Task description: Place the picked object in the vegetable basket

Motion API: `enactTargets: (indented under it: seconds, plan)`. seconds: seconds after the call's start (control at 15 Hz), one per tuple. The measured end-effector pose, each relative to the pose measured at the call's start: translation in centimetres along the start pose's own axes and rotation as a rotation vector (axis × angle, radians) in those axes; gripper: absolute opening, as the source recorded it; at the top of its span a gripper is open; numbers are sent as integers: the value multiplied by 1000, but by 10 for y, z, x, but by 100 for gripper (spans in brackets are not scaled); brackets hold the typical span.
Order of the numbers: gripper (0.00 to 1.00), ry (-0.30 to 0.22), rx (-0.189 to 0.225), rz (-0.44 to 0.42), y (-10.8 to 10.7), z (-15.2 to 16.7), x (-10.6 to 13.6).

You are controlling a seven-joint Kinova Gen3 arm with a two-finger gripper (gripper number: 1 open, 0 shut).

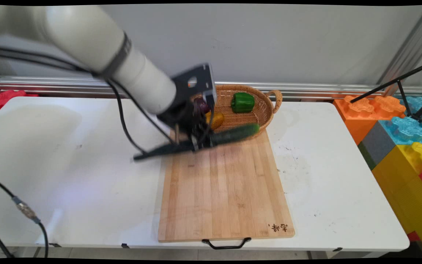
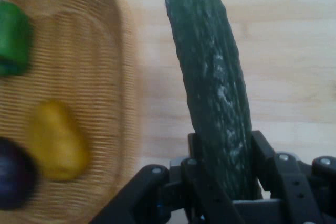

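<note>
We noted the gripper [image 1: 200,141] clenched on a cucumber [image 1: 233,134], holding it around its middle. The cucumber hung lengthwise over the far edge of the wooden cutting board [image 1: 225,190], one end reaching toward the near rim of the wicker basket [image 1: 266,110]. In the hand view the cucumber [image 2: 215,103] ran up from between the fingers [image 2: 265,153], basket [image 2: 100,103] to one side. Inside the basket we saw a green bell pepper [image 1: 242,102], a yellow vegetable [image 1: 216,119] and a dark purple one [image 1: 202,106], partly hidden by the arm. Board and basket sat on the white table [image 1: 71,161].

Risks, as we judged them: a middle grip leaves a free length on each side, so the cucumber could pivot or slip out. Its tip could also clip the basket rim and shove the basket.
</note>
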State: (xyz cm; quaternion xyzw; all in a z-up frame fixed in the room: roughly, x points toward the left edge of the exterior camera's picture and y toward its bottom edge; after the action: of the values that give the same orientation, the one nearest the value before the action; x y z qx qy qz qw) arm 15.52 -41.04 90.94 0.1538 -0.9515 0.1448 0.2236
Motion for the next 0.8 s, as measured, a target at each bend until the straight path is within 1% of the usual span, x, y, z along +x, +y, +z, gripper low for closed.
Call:
enactTargets:
  seconds: [0.07,0.13,0.2,0.27,0.33,0.4,0.47,0.53,0.6,0.73,0.8]
  plan:
    - [0,7,20,24,-7,-7,3]
    - [0,19,54,61,-20,-17,9]
    - [0,37,100,104,-35,-28,17]
    - [0,56,144,144,-50,-38,24]
    - [0,76,179,176,-62,-45,30]
    - [0,102,215,207,-75,-51,37]
    - [0,129,241,233,-87,-54,44]
    - [0,153,257,249,-96,-54,49]
    - [0,170,263,258,-102,-52,52]
    - [0,196,261,270,-114,-41,56]
    - [0,203,252,274,-119,-33,56]
